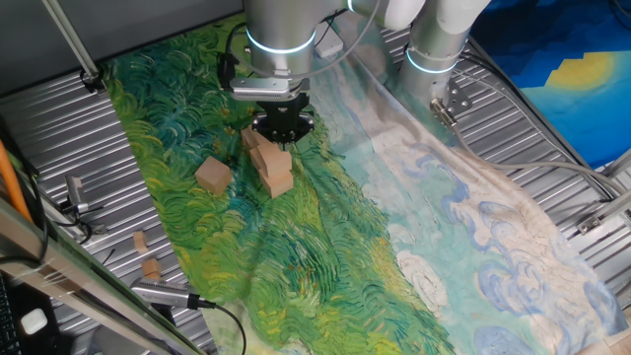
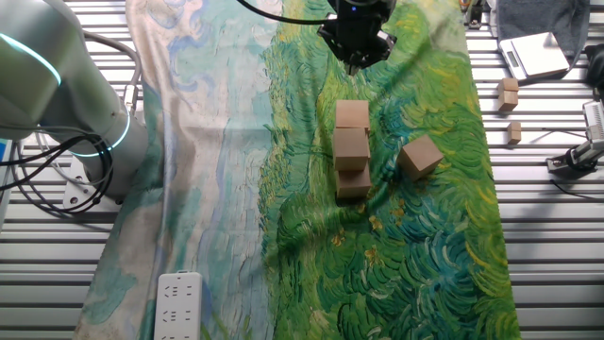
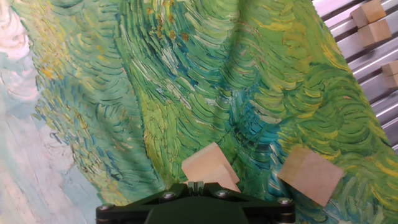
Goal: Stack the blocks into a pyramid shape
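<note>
Three plain wooden blocks [image 2: 352,146] lie touching in a short line on the green part of the painted cloth; they also show in both fixed views [image 1: 273,170]. I cannot tell whether any of them sits on another. A fourth block [image 2: 420,156] lies apart and turned, beside the line [image 1: 213,176]. My gripper [image 2: 356,62] hangs just above the end of the line nearest the arm [image 1: 280,138]. Its fingers are shut with nothing between them. In the hand view the gripper [image 3: 198,185] is right over one block [image 3: 208,165], with the loose block [image 3: 310,175] to its right.
The painted cloth [image 2: 226,170] covers the slatted metal table [image 2: 557,236]. A few small tan wooden bits [image 2: 511,93] lie on bare slats off the cloth's edge [image 1: 145,253]. A white power strip [image 2: 176,304] lies at the cloth's corner. The arm's base [image 1: 434,49] stands at the back.
</note>
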`<state>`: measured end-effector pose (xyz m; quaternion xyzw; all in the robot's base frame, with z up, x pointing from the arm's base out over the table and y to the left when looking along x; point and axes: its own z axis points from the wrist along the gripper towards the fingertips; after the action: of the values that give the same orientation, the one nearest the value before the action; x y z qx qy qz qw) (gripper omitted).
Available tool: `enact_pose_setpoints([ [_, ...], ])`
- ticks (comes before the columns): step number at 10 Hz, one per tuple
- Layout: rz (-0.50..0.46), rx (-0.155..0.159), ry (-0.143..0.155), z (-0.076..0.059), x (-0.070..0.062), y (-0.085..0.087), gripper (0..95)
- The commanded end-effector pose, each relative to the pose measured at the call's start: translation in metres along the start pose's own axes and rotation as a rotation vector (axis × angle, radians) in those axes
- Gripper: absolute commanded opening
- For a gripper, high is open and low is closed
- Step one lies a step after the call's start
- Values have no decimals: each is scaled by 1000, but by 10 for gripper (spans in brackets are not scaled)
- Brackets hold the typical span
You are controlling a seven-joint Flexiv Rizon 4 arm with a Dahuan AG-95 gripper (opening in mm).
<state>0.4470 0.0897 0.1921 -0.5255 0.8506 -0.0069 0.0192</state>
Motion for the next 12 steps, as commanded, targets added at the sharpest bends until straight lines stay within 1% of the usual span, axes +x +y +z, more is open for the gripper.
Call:
enact_pose_setpoints([
  [1, 25, 1, -15, 0, 0, 0, 0],
  [3, 24, 7, -12, 0, 0, 0, 0],
  [4, 32, 1, -21, 0, 0, 0, 0],
  [5, 28, -1, -23, 0, 0, 0, 0],
  [8, 11, 0, -19, 0, 0, 0, 0],
  [9, -11, 3, -7, -1, 0, -2, 0],
  [10, -35, -4, 10, -10, -3, -13, 0],
  [11, -52, -7, 15, -17, -7, -30, 0],
  [12, -62, -8, 15, -19, -11, -50, 0],
])
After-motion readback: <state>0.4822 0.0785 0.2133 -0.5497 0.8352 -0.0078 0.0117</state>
